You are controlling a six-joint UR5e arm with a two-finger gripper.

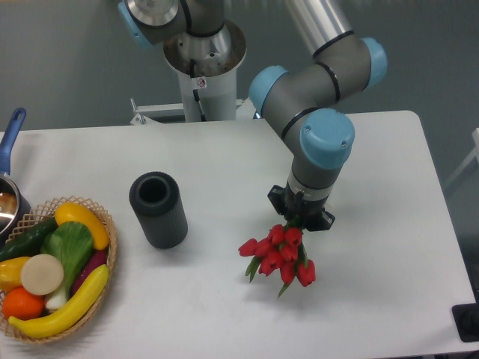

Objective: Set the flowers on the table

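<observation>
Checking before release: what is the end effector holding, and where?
The end effector appears to hold the red tulips by their stem end; the fingers are hidden.

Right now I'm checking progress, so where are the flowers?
The flowers are right of centre in the camera view, directly below the gripper, right of the black vase.

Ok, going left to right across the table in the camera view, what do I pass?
Pot with a blue handle at the left edge → wicker basket of fruit and vegetables → dark ribbed cylinder vase → red tulips, with the gripper directly above them.
</observation>
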